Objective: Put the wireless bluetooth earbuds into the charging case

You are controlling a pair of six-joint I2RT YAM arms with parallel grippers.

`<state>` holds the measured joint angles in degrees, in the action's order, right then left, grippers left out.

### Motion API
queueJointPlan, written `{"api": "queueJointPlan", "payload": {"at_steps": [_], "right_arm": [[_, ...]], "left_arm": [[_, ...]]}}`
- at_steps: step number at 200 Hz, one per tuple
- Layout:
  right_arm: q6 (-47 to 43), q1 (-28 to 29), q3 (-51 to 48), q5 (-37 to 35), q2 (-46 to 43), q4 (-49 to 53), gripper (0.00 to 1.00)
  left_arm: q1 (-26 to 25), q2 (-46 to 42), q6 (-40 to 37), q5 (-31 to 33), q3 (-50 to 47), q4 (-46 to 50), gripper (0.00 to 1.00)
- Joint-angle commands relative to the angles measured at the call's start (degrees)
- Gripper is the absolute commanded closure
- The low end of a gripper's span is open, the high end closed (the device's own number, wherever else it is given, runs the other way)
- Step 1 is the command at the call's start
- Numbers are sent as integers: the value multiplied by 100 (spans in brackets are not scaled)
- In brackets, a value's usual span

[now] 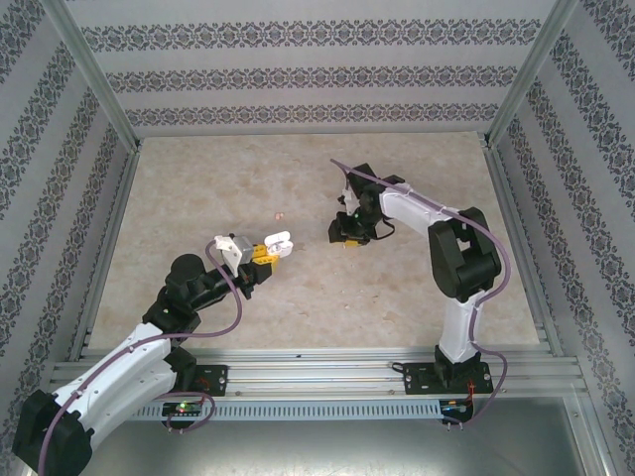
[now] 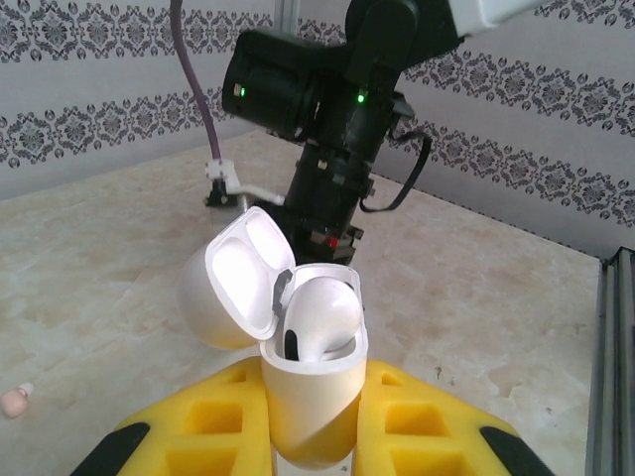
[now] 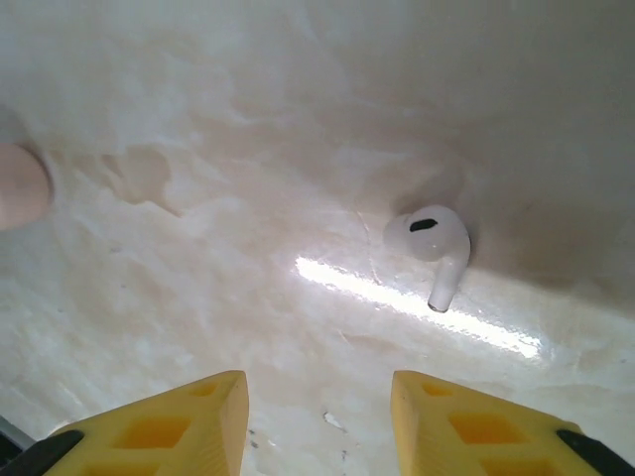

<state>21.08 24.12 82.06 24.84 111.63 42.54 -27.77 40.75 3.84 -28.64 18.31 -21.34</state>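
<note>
My left gripper (image 1: 270,248) is shut on a white charging case (image 2: 310,392), held upright between its yellow fingers (image 2: 189,426). The case's lid (image 2: 238,288) hangs open to the left, and one white earbud (image 2: 322,312) sits in the case. My right gripper (image 3: 319,407) hovers low over the table with its jaws open and nothing between them. A second white earbud (image 3: 434,241) lies loose on the table ahead of it, a little to the right. In the top view the right gripper (image 1: 345,234) points down, right of the held case (image 1: 280,241).
A tiny pale pink object (image 2: 14,400) lies on the marble table, seen as a pink speck (image 1: 281,212) between the two grippers. A blurred pale pink shape (image 3: 20,186) is cut by the left edge of the right wrist view. Patterned walls (image 1: 317,74) enclose the table.
</note>
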Motion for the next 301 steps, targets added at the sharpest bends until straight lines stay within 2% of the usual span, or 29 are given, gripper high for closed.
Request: {"api": "queueJointPlan", "payload": {"at_steps": [1,130,240,301], "right_arm": [[-23,-46,290,-261,-126,293,58],[-384,49,1192,-1048,941,720,60],[-412,196,1372,-1026,1401,771,61],[-440,278,1350,-1055,1515,857,68]], "left_arm": [[-62,-70,-56,-68,-64,-54,100],[-60,62,2,-166,-64,-107,100],[-62,137,-76,-184,-21,-33,100],[-62,56,-92,-170,-55,44,100]]}}
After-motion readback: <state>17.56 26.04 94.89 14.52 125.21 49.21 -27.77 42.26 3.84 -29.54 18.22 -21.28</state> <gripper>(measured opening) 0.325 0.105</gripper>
